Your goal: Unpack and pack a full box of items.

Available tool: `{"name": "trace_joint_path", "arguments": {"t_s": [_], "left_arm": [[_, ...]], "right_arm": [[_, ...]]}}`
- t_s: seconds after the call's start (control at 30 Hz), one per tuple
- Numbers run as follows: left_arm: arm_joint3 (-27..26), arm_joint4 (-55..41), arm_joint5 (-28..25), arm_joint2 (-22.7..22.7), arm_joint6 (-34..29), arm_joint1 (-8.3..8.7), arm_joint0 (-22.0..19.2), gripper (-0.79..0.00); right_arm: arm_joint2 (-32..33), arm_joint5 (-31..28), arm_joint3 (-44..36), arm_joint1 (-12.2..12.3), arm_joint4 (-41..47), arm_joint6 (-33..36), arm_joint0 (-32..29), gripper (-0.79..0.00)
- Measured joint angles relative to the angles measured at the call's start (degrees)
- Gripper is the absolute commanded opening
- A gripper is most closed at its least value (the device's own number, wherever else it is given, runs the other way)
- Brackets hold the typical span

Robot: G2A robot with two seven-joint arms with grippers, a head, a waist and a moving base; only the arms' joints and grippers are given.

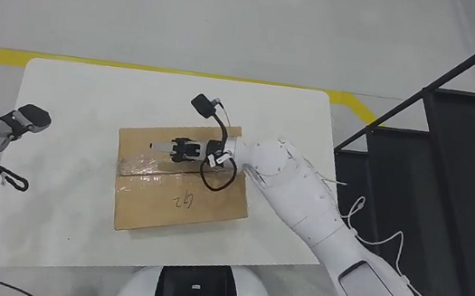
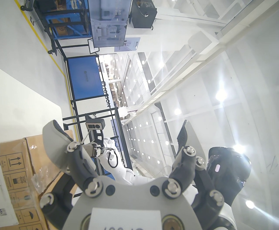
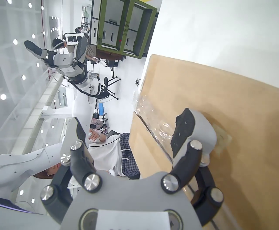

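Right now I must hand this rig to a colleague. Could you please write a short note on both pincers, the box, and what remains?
The left pincer is open and empty, held beyond the left edge of the table.
The right pincer is open and empty over the box; one finger seems to touch the cardboard beside the taped seam.
The box sits shut on the table, clear tape across its seam.
Done: nothing unpacked.
Left: open the tape, take the items out, pack them back.

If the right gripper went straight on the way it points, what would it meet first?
Probably the box: one finger of the right gripper looks to touch its top beside the tape, so it would scrape along toward the box's edge. Tilt is hard to judge.
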Motion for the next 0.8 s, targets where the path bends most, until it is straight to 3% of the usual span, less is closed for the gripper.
{"name": "trace_joint_path", "arguments": {"t_s": [0.4, 0.8], "left_arm": [[0.6, -0.69, 0.56, -0.32, -0.37, -0.43, -0.53, 0.0], [2.85, 0.18, 1.99, 2.9, -1.17, -0.94, -4.52, 0.0]], "right_arm": [[9.47, 2.12, -7.06, 3.95, -3.16, 3.98, -8.04, 0.0], [22.38, 2.54, -12.5, 7.82, -2.42, 7.73, -16.72, 0.0]]}}
